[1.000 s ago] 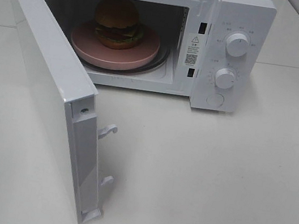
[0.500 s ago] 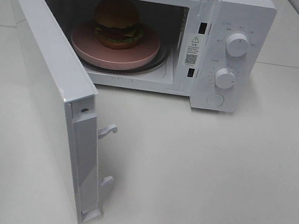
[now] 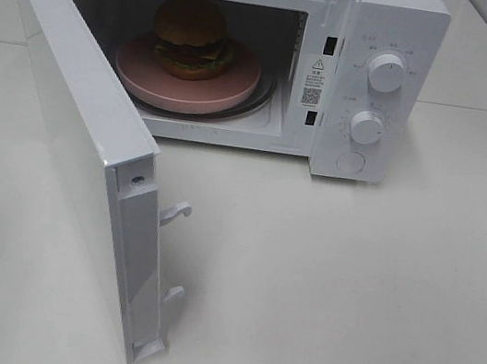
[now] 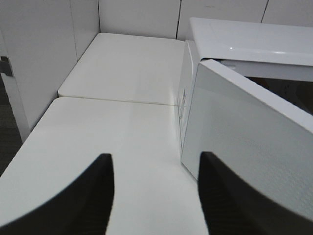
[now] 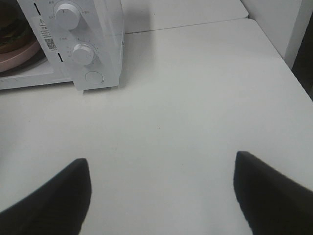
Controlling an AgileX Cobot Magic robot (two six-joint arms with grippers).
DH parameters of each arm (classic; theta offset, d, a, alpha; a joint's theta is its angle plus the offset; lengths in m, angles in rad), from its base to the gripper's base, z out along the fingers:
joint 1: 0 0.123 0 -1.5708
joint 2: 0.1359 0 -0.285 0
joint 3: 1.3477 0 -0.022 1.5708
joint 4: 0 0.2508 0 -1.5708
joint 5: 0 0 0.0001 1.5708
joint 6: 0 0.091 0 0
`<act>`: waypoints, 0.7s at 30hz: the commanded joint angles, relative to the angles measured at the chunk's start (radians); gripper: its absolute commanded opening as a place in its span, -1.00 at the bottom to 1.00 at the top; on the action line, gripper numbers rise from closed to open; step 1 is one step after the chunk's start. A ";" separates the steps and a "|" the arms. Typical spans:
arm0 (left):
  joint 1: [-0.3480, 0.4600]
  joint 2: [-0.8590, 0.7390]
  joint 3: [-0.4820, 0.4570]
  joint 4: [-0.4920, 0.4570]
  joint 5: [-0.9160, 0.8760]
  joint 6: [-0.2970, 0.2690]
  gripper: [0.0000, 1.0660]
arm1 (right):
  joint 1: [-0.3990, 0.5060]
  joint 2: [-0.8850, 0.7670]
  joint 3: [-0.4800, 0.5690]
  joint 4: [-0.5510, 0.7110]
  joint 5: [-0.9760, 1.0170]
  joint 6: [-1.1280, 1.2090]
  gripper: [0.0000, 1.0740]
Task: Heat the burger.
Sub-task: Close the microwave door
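The burger sits on a pink plate inside the white microwave. The microwave door is swung wide open toward the front left. No gripper appears in the exterior high view. In the left wrist view my left gripper is open with nothing between its dark fingers, and it faces the outer side of the door. My right gripper is open and empty over bare table, in front of the control panel. An edge of the pink plate shows in that view.
The panel carries an upper knob, a lower knob and a round button. Two latch hooks stick out of the door's free edge. The white table stretches in front and to the right, with walls behind.
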 commanded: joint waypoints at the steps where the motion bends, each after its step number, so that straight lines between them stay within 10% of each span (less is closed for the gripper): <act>1: 0.002 0.085 0.000 -0.003 -0.128 -0.002 -0.57 | -0.006 -0.028 0.000 -0.006 -0.005 -0.007 0.42; 4: 0.002 0.187 0.007 -0.003 -0.247 0.002 -1.00 | -0.006 -0.028 0.000 -0.006 -0.005 -0.007 0.42; 21: 0.002 0.623 0.262 0.021 -1.124 -0.003 -1.00 | -0.006 -0.028 0.000 -0.007 -0.005 -0.006 0.42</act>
